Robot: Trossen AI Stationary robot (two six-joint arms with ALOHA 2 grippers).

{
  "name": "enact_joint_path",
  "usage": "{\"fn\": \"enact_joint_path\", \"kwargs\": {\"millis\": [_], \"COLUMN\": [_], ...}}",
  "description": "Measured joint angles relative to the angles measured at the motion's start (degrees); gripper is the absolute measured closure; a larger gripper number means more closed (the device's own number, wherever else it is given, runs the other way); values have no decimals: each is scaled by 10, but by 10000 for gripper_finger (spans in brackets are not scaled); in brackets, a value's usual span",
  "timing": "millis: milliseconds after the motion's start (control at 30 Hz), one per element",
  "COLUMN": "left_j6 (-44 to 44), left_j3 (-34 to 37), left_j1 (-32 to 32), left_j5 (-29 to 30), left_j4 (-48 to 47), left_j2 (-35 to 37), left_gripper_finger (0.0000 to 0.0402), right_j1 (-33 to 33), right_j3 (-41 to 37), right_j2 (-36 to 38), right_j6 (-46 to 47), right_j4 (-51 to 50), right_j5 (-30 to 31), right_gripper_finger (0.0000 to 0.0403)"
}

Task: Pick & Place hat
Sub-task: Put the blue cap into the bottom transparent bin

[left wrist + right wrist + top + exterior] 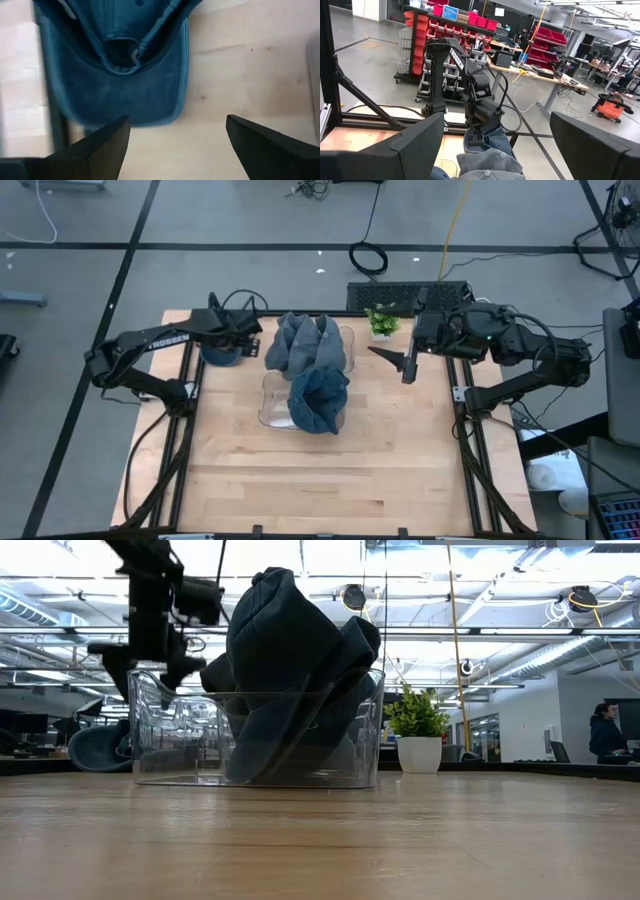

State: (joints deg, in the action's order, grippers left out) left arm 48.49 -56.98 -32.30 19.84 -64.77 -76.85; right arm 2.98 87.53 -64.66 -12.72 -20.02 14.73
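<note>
A dark blue cap (120, 65) lies on the wood at the table's far left corner (220, 354), its brim edge toward my left gripper (177, 145). That gripper hangs open above the cap and touches nothing; the low view shows it (150, 665) over the cap (100, 748). Two clear bins sit mid-table. The far bin holds a pile of grey-blue hats (305, 342), and the near bin (270, 405) holds one blue hat (318, 400). My right gripper (398, 362) waits open at the right, level with the bins.
A small potted plant (382, 322) stands at the far edge right of the bins. A black frame rail (55, 120) runs beside the cap at the table's left edge. Bare wood spreads across the near half of the table (320, 480).
</note>
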Motion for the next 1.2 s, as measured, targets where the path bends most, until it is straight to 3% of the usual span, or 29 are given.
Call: {"fn": "enact_joint_path", "kwargs": {"millis": [367,667,933,1200], "left_j6": [13,-13,10,1], "left_j3": [116,126,124,124], "left_j1": [-32,-33,-32,-34], "left_j5": [3,42,78,90], "left_j4": [184,258,261,261], "left_j2": [-1,-82,-162,-172], "left_gripper_finger": [66,66,66,81], "right_j1": [-1,-16,-19,-19], "right_j3": [0,0,0,0], "right_j2": [-9,-16,-19,-19], "right_j6": [-5,2,1,0], "right_j4": [0,3,18,20], "right_j5": [0,0,0,-1], "right_gripper_finger": [51,51,51,51]}}
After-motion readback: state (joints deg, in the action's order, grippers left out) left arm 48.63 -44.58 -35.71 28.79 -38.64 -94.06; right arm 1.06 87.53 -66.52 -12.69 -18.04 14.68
